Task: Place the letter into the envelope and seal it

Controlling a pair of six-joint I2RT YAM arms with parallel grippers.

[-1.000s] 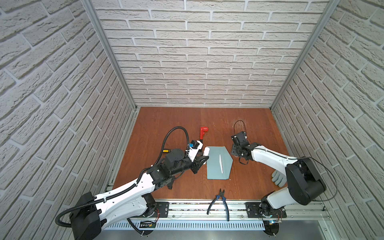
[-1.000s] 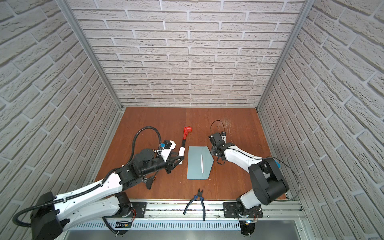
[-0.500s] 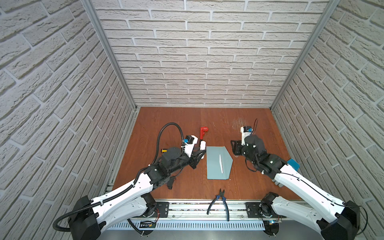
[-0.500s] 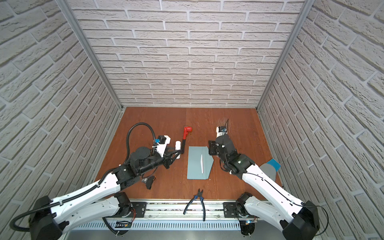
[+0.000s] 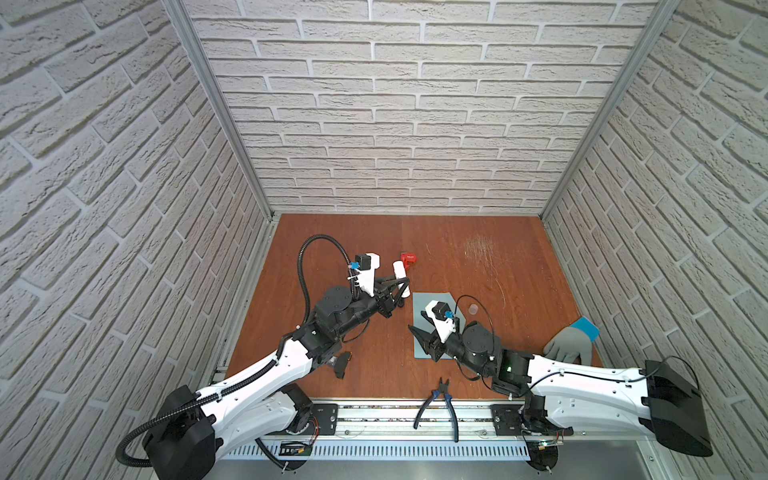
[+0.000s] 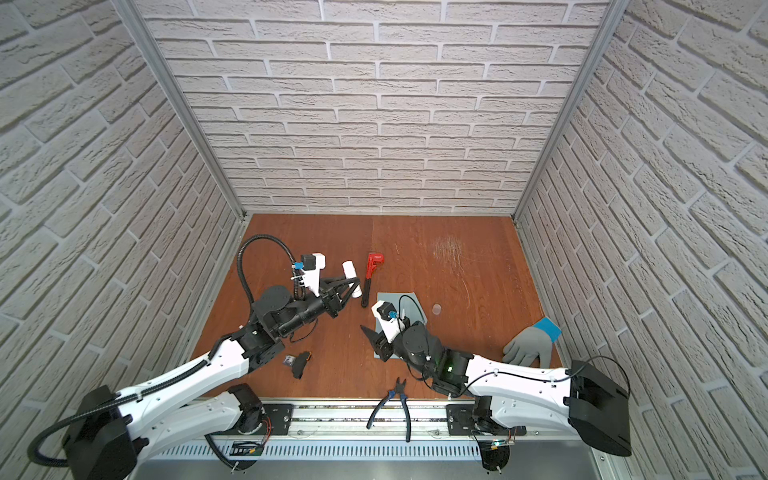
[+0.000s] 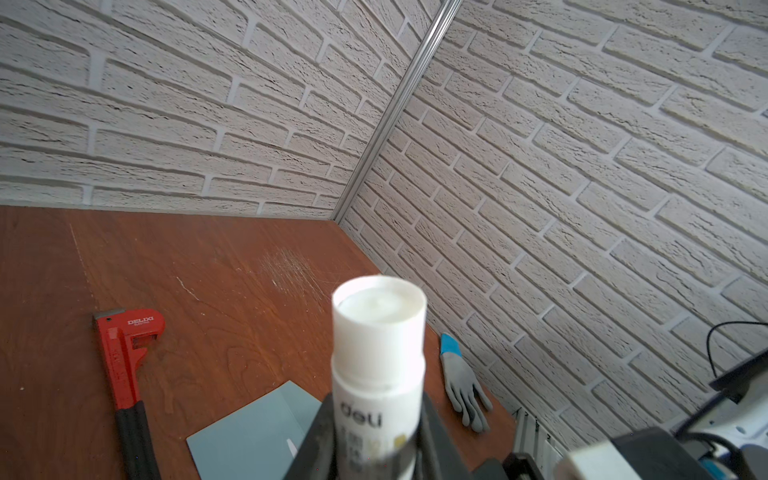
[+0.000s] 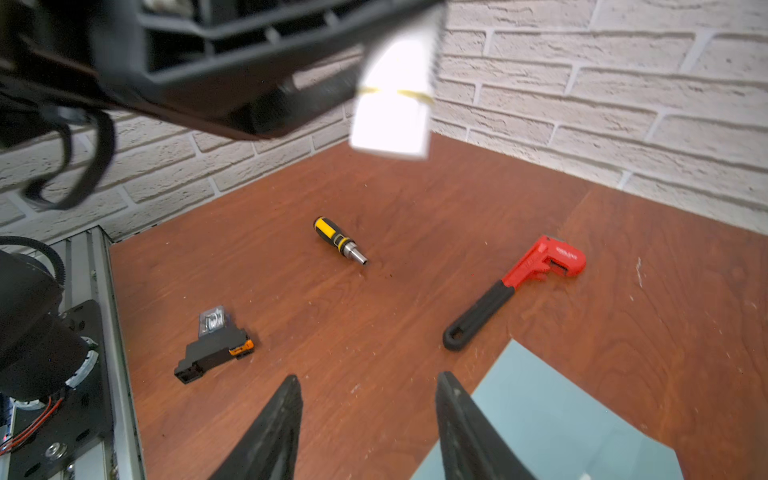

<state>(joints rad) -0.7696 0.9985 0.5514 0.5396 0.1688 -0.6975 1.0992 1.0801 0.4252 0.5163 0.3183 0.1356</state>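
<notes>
Left pincer [image 5: 400, 286] grips the glue stick [image 7: 378, 374] beside the envelope's [image 5: 434, 300] far left corner; right pincer [image 8: 368, 380] gapes empty over its near left edge, open table [image 5: 478, 257] past its far edge.

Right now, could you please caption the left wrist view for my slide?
Left gripper holding an uncapped white glue stick; blue-grey paper envelope, red pipe wrench, grey glove beyond.

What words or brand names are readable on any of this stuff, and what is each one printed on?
"DELIXI": white letters on the head of the red wrench.
"deli": grey letters on the white glue stick.
The smaller print under both names is too blurred to read, and nothing else shows legible text.
</notes>
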